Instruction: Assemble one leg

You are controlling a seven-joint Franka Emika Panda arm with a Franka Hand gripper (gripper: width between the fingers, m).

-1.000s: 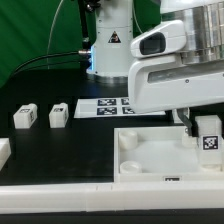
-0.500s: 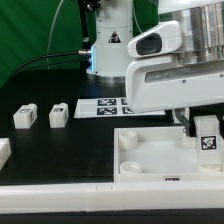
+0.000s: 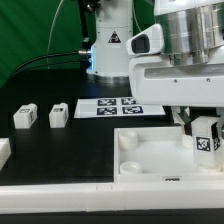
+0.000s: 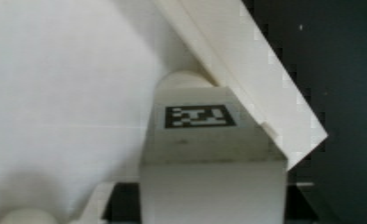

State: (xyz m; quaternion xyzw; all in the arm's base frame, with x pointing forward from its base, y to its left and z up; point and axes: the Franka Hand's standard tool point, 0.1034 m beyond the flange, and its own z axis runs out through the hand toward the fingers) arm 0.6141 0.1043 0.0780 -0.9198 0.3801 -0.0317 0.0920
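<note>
My gripper (image 3: 202,128) is shut on a leg (image 3: 207,139), a small white block with a black-and-white tag, and holds it upright at the corner of the large white panel (image 3: 150,155) on the exterior view's right. In the wrist view the leg (image 4: 205,150) runs down between the dark fingers (image 4: 127,200), its tag facing the camera, with the panel's raised rim (image 4: 251,75) slanting beside it. Whether the leg's lower end sits in a corner socket is hidden. Two more legs (image 3: 24,116) (image 3: 58,114) lie on the black table at the exterior view's left.
The marker board (image 3: 108,106) lies behind the panel. Another white part (image 3: 4,152) sits at the left edge. The robot base (image 3: 108,50) stands at the back, with a green curtain behind. A white strip (image 3: 60,202) borders the table's front.
The wrist has turned, and the held leg with it. The loose legs and panel have not moved.
</note>
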